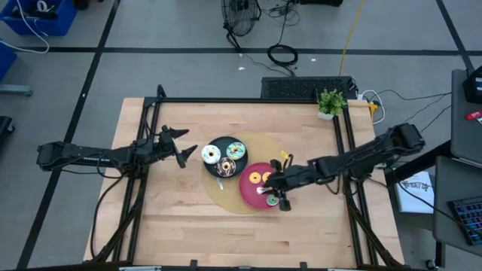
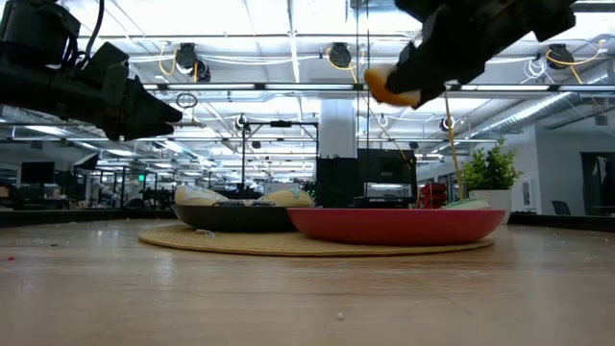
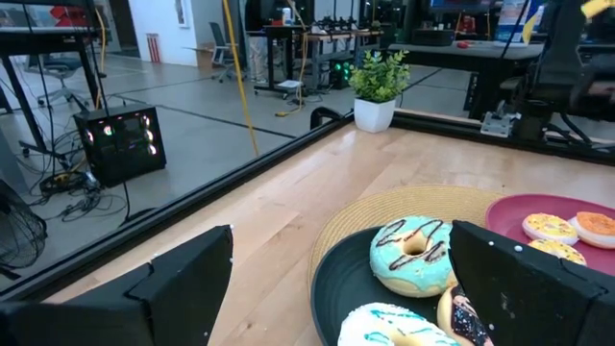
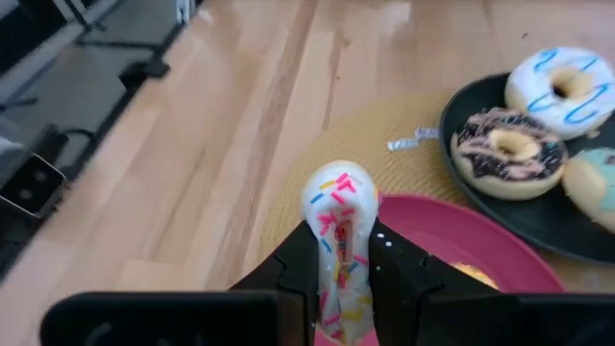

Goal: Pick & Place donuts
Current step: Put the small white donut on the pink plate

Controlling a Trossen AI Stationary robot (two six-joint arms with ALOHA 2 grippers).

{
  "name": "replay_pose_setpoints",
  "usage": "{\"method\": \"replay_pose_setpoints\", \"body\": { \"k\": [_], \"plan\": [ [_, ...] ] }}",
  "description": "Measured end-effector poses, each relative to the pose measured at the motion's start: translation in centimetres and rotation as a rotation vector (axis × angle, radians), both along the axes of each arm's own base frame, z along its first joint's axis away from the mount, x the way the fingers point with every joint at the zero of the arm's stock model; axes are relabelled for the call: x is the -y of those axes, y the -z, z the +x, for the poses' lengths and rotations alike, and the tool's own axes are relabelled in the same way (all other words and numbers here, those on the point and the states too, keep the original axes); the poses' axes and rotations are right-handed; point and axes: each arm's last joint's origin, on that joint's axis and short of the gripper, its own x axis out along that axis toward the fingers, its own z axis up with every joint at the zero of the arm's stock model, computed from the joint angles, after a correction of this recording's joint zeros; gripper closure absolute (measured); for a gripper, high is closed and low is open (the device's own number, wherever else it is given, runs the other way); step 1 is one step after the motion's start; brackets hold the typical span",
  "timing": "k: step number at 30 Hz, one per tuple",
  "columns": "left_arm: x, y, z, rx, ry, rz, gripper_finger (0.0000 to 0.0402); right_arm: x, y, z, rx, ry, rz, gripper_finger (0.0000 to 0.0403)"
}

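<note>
We are seeing a white-frosted toy ring donut with coloured sprinkles (image 4: 339,235) standing on edge, pinched above the red plate. Two orange-glazed ring donuts (image 1: 260,178) are lying flat, side by side, on that red plate. On the black plate, a teal-frosted donut with dark drizzle (image 3: 415,255), a white donut with blue stripes (image 4: 563,85) and a chocolate-frosted donut (image 4: 509,151) are lying flat, close together.

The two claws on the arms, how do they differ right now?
The left gripper is open and holds nothing, while the right gripper is shut on a white sprinkled donut. The left one waits beside the black plate; the right one is over the red plate. Both are dark two-finger claws.
</note>
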Motion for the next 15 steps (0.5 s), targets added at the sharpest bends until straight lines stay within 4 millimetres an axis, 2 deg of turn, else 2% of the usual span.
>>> {"method": "replay_pose_setpoints", "body": {
  "k": [7,15],
  "plan": [
    [0.0,0.0,0.0,0.0,0.0,0.0,0.0021,-0.4,1.4,2.2,-0.055,0.016,-0.004,0.0344],
    [0.0,0.0,0.0,0.001,0.0,0.0,0.0021,-0.1,3.0,3.1,-0.11,0.035,-0.015,0.0344]
  ]
}}
